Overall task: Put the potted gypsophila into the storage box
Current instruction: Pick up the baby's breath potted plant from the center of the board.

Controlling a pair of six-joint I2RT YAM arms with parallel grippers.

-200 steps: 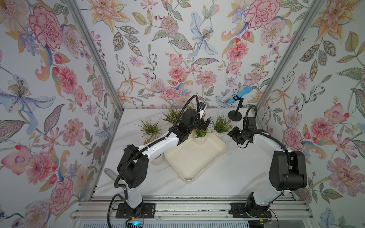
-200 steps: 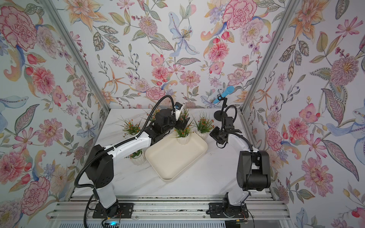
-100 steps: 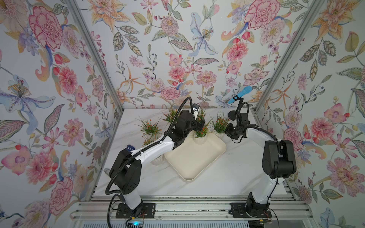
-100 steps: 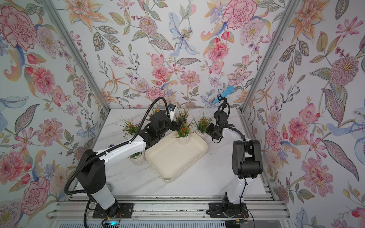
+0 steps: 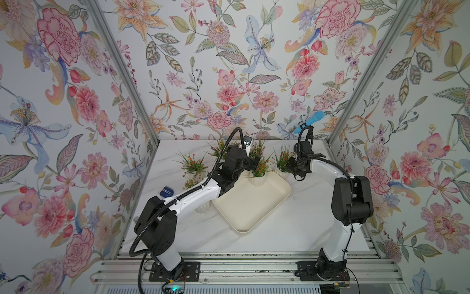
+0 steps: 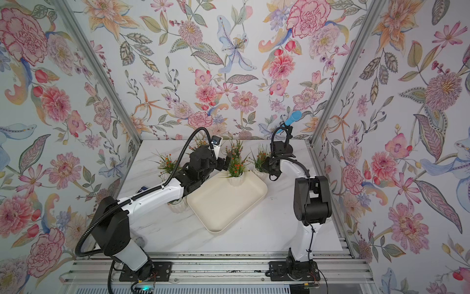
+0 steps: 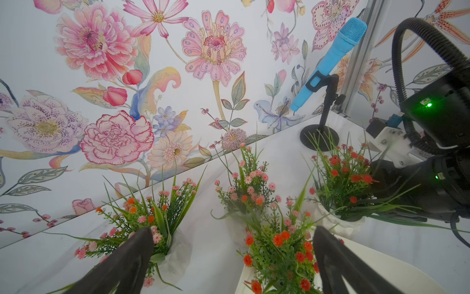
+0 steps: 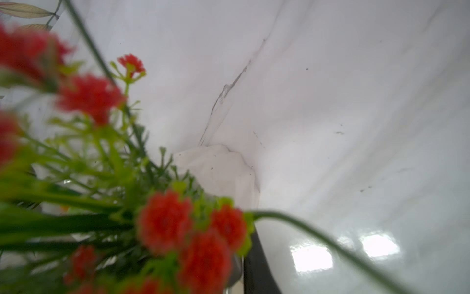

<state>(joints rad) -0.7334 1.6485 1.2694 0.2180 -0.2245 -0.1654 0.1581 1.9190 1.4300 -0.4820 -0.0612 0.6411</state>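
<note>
table [image 5: 292, 229]: white marbled top across the lower middle of both top views. we find the box, mic and all six pots on it.

left arm [image 5: 193, 196]: white and black, running from lower left up to mid-frame, over the box's left edge.

right arm [image 5: 351, 198]: rising at the right of the frame, bent leftward toward the pots.

box [image 5: 250, 206]: cream tray, set askew at centre frame, with one pot inside.

mic [image 5: 309, 121]: blue, on a black stand, at the table's upper right corner.

boxed pot [image 5: 259, 178]: upright in the box's far corner, just below frame centre, with red-orange blooms.

red pot [image 7: 340, 178]: on the table just beside the box's far rim, to the right of the boxed pot. its sprigs fill the lower left of the right wrist view, blurred.

left pot [image 5: 193, 164], rear-left pot [image 5: 218, 150], rear pot [image 5: 257, 149]: on the table above and left of the box, all outside it. the rear-left pot is partly behind the left arm.

low pot [image 5: 203, 208]: at the box's left edge, mostly under the left arm.

left gripper [image 7: 232, 229]: fingers [image 7: 127, 259] spread wide and gripping nothing, one on either side of the boxed pot's sprigs in the left wrist view.

right gripper [image 5: 287, 164]: fingers drawn together among the red pot's stems. we cannot tell whether a stem is pinched.
</note>
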